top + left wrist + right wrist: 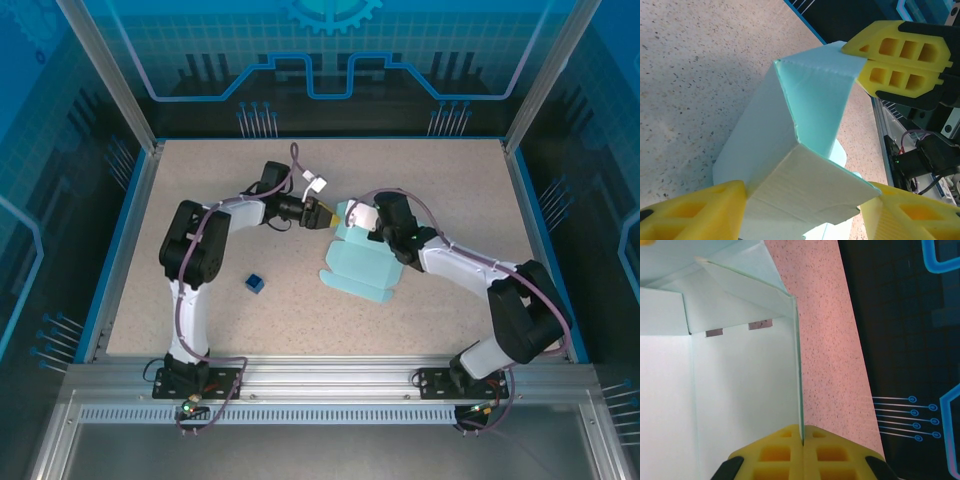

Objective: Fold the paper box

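The paper box [362,268], pale light-blue card, lies partly folded at the middle of the table with its far end raised. My left gripper [325,214] reaches in from the left. In the left wrist view its yellow fingers [690,210] stand wide on both sides of the box [810,100], touching a side wall and a folded end flap. My right gripper [360,216] comes from the right and is shut on the upright wall's top edge [796,365], with the card pinched between its pads [802,437]. The same closed fingers show at the box's upper corner [863,59].
A tiny dark blue cube [254,284] lies on the speckled tabletop [200,200] to the left of the box. Blue rails [120,250] border the table left and right, and a metal frame [330,375] runs along the near edge.
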Controlling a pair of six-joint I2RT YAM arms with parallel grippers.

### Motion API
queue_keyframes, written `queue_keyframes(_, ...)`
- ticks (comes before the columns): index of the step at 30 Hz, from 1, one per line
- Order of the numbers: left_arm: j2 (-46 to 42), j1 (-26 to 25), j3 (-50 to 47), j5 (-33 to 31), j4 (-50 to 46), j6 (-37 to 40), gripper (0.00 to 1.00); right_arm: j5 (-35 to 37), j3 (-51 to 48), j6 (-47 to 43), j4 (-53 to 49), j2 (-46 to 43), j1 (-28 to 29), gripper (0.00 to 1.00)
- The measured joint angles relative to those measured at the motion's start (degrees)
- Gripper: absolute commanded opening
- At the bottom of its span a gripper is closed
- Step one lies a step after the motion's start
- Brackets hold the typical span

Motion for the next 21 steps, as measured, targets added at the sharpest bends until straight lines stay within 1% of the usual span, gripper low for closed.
queue_keyframes(3, -0.9, 0.7, -1.6, -1.2, 1.2, -1.4, 0.66, -0.7, 1.1, -0.4, -0.1, 1.4, 0.0, 0.00)
queue_keyframes(6, -2.3, 1.4, -3.9, -3.9, 2.7, -2.0, 0.69, -1.9, 2.2, -0.3, -0.5, 1.9, 0.0, 0.00)
queue_keyframes(11, -5.6, 2.0, -7.0, -9.1, 4.3, -1.3, 0.73, -3.9, 3.7, -0.1, -1.7, 1.9, 0.0, 0.00)
queue_keyframes(14, -6.6, 1.8, -7.1, -10.3, 5.4, -0.8, 0.74, -4.5, 3.8, 0.2, -2.6, 1.9, 0.0, 0.00)
queue_keyframes(17, -7.3, 1.3, -7.0, -10.7, 5.5, 0.4, 0.73, -5.4, 4.7, 0.7, -4.1, 2.0, 0.0, 0.00)
queue_keyframes(21, -7.4, -0.2, -5.4, -11.7, 2.2, 3.5, 0.69, -6.1, 5.6, 1.3, -4.8, 2.0, 0.0, 0.00)
